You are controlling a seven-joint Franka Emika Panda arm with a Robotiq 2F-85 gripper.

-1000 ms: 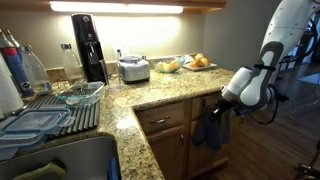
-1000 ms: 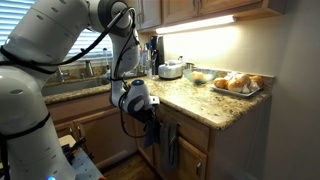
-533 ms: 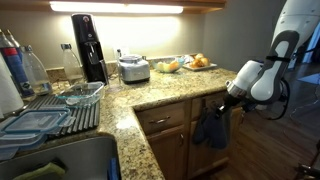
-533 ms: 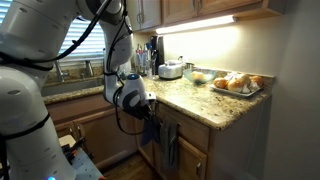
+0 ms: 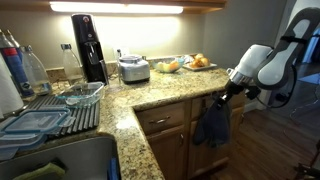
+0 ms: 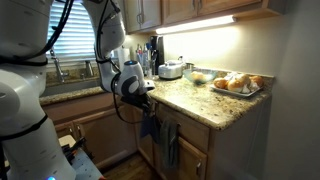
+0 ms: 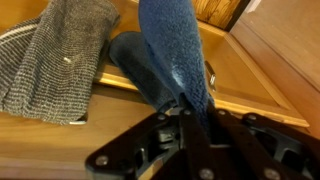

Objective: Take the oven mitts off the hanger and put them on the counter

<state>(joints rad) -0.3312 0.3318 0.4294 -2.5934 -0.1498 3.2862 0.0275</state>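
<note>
My gripper point(image 5: 227, 94) is shut on a dusty-blue oven mitt point(image 5: 211, 124) and holds it up in front of the wooden cabinets, just below the rounded edge of the speckled granite counter point(image 5: 160, 88). In an exterior view the mitt point(image 6: 149, 124) hangs from my gripper point(image 6: 148, 103), with a grey cloth point(image 6: 170, 142) beside it on the cabinet. In the wrist view the blue mitt point(image 7: 172, 50) runs up from between my shut fingers point(image 7: 190, 118). A grey knit cloth point(image 7: 62, 60) hangs to its left on the cabinet front.
On the counter stand a black dispenser point(image 5: 89, 46), a silver appliance point(image 5: 134, 69), a glass bowl point(image 5: 84, 94), bottles point(image 5: 20, 64) and a tray of fruit and bread point(image 6: 237, 84). A dish mat point(image 5: 55, 117) and sink point(image 5: 60, 160) lie near the front.
My gripper has risen with the blue mitt, from beside the cabinet drawer up towards the counter edge. The mitt hangs higher than before.
</note>
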